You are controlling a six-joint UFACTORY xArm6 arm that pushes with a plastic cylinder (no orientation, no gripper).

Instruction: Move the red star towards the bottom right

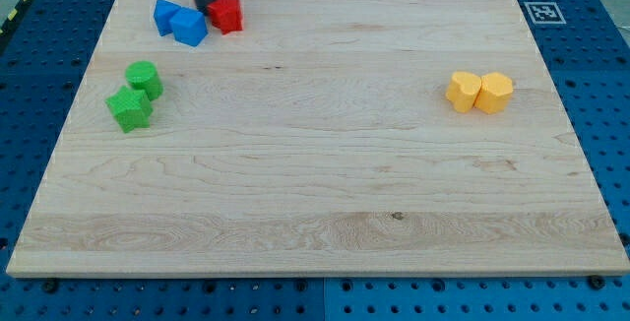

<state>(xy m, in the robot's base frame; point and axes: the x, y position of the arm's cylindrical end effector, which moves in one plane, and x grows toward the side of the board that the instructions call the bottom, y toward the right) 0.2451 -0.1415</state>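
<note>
The red star [227,14] lies near the view's top left on the wooden board [315,183]. My tip [208,8] is the lower end of the dark rod coming down from the view's top. It stands right at the red star's left edge, between the star and a blue block [190,27]. Whether it touches the star I cannot tell.
A second blue block [166,14] sits just left of the first. Two green blocks [144,78] [129,108] lie at the left. Two yellow blocks [462,91] [494,93] lie side by side at the right. A fiducial tag [541,12] marks the top right corner.
</note>
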